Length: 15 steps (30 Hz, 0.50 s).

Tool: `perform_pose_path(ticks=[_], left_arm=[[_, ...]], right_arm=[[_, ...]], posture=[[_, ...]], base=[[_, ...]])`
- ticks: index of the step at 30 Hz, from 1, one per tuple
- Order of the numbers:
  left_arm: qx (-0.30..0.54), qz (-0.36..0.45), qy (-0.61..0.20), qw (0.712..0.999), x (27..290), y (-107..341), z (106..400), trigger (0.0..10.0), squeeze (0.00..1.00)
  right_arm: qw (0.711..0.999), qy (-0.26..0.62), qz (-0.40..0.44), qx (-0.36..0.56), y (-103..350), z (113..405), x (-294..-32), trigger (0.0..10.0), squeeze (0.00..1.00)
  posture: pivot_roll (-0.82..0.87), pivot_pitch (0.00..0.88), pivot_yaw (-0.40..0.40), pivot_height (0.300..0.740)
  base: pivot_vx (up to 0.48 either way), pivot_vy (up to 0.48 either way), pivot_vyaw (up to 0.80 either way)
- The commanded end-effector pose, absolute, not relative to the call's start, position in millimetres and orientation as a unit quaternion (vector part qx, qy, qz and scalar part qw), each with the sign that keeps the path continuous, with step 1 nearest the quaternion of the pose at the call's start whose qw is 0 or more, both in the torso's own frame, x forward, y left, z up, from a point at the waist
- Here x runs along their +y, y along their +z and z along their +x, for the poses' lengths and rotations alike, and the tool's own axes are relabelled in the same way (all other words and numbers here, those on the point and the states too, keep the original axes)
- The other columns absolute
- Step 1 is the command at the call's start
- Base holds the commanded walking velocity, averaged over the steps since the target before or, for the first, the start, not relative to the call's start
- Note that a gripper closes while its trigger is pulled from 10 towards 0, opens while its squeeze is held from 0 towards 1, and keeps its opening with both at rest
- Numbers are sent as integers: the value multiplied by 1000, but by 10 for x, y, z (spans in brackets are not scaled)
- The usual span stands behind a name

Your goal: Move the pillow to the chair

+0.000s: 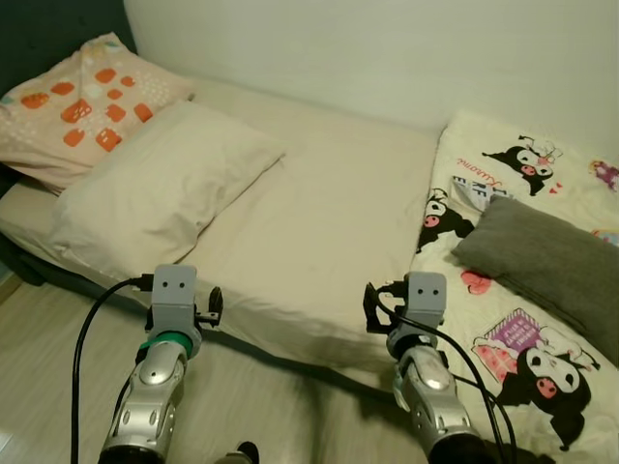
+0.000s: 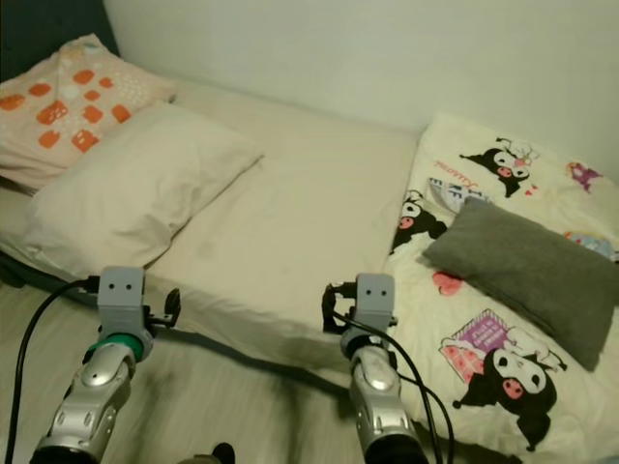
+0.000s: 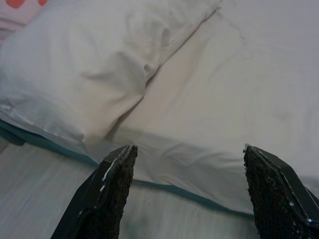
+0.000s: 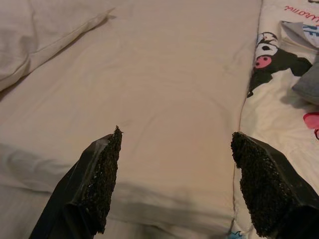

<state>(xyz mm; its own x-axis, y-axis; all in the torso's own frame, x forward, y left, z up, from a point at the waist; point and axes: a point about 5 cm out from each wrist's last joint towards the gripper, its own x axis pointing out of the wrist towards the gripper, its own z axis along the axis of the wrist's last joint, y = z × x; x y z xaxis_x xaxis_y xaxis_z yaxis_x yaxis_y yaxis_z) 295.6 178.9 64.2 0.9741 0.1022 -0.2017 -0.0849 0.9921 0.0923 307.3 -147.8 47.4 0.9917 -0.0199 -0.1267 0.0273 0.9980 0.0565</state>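
The robot stands at the side of a low bed (image 1: 319, 242) with a plain cream sheet, both silver arms raised in front of it over the bed's near edge. The left end effector (image 3: 187, 191) has its two black fingers spread wide apart with nothing between them, and it looks toward the bed's near edge and bare sheet, with the plump cream-white rectangular pillow (image 1: 160, 184) lying near the head of the bed off to the upper left. Its nearness suggests this is the pillow it means to take, though three are in reach and the task does not say which. The right end effector (image 4: 174, 184) is also spread open and empty, facing the bare middle of the sheet; I'd guess it is held ready to help with a two-sided lift, since a soft pillow sags from a single pinch.

Behind the cream pillow, against the dark headboard, rests a pale pink pillow with orange blotches (image 1: 82, 101), touching it. Well apart, on the robot's right, a flat grey fabric pillow (image 1: 546, 261) lies on a cream cartoon-print blanket (image 1: 503, 358). No containers are about. The approach is done; the reach has not begun.
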Motion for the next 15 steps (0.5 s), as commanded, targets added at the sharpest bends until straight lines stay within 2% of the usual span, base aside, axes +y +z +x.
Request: perform_pose_path(ticks=[1,4,15], left_arm=[[120,42,46,991,1786,568,2912,10000,0],[120,40,44,991,1777,564,2903,10000,0],[123,40,44,991,1783,550,2887,10000,0]], right_arm=[[996,-20,28,81,388,3021,-1505,10000,0],[995,-24,37,87,368,3010,-1519,10000,0],[994,-26,35,95,338,2998,-1525,10000,0]], posture=[[113,0,20,740],[113,0,22,740],[114,0,24,740]], base=[[0,0,0],[0,0,0],[0,0,-800]])
